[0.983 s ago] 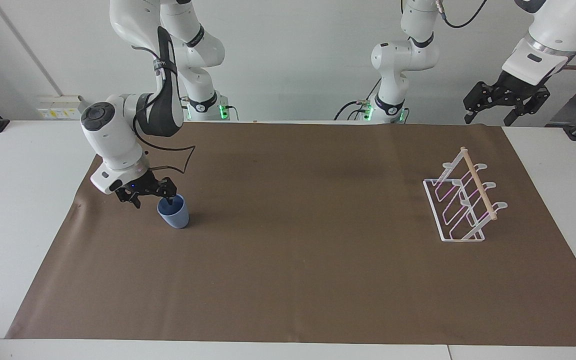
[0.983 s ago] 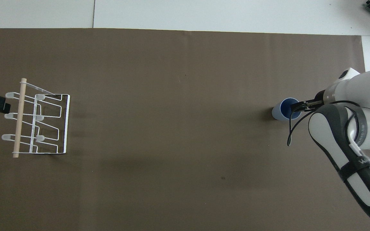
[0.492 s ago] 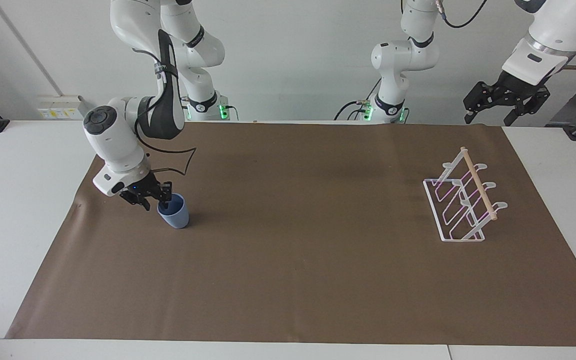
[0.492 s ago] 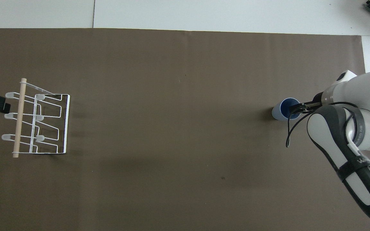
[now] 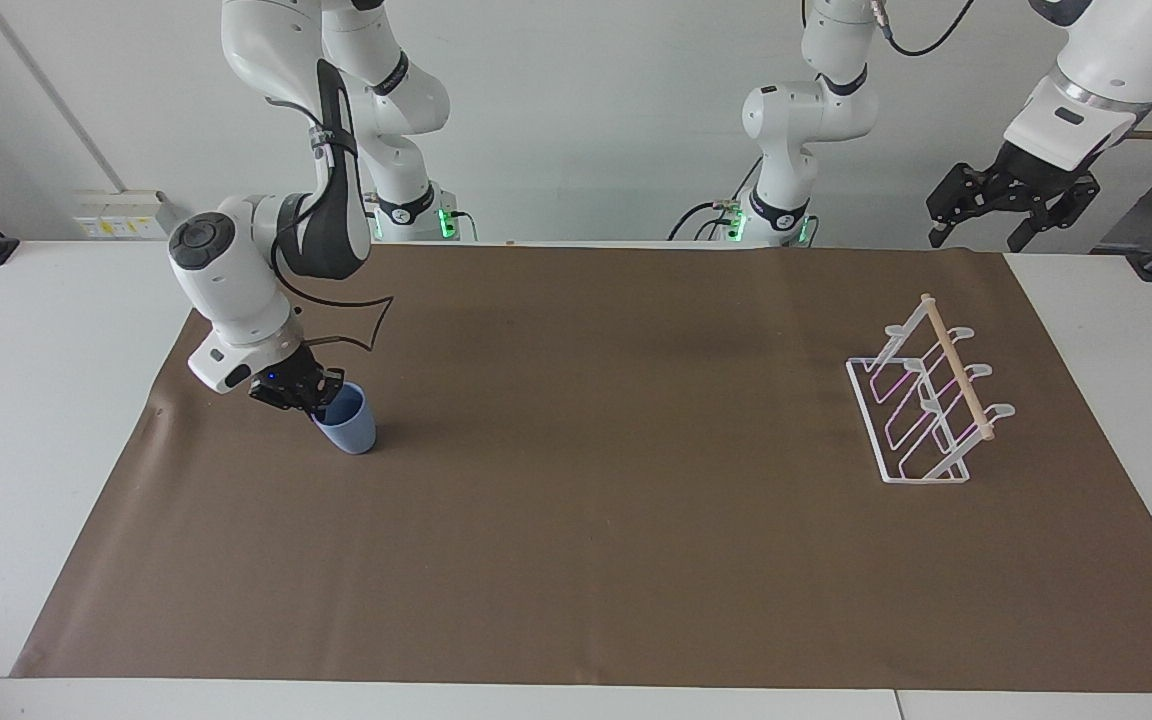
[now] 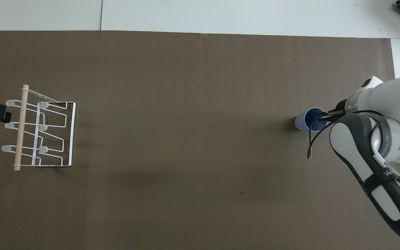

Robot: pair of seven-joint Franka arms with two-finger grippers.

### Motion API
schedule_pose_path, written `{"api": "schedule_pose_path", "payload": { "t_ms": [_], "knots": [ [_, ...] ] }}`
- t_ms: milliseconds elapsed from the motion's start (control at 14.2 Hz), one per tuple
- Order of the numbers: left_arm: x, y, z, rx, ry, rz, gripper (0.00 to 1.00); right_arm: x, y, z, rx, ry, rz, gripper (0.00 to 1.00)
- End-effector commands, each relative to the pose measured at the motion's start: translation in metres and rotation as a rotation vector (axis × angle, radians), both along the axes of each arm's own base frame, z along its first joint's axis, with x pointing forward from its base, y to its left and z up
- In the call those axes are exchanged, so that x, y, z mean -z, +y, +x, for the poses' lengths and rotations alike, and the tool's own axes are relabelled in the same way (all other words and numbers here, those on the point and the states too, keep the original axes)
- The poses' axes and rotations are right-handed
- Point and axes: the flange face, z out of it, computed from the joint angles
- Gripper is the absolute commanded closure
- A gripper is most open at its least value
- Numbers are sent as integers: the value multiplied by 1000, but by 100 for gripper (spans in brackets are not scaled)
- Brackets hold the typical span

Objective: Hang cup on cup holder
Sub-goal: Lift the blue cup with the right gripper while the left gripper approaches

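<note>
The light-blue cup (image 5: 350,427) sits on the brown mat toward the right arm's end of the table, its mouth up and leaning a little; it also shows in the overhead view (image 6: 303,122). My right gripper (image 5: 322,396) (image 6: 322,118) is shut on the cup's rim, one finger inside and one outside. The white cup holder (image 5: 953,364) with its wooden dowel stands toward the left arm's end (image 6: 20,128), no cup on it. My left gripper (image 5: 1012,208) waits open, raised over the table's edge near the holder.
A brown mat (image 5: 576,520) covers most of the white table (image 5: 46,420). A black cable (image 6: 310,146) loops from the right wrist down beside the cup. The arm bases stand along the robots' edge of the table.
My right gripper's fingers closed on the cup's rim, and the wrist lowered slightly. The cup tipped a little. The left arm and the holder did not move.
</note>
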Motion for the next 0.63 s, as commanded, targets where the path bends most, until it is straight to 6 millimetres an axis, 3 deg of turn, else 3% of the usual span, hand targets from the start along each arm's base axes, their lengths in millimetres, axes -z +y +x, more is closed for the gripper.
{"api": "schedule_pose_path", "payload": {
  "t_ms": [0,140,562],
  "knots": [
    [-1,3,-6,-13,-4,17,0,-35,9,13,-23,14,38,100],
    [-1,2,-6,-11,-4,17,0,-65,18,17,-1,44,140,100],
    [-1,2,-6,-11,-4,17,0,-106,50,24,84,4,455,100]
  ]
}}
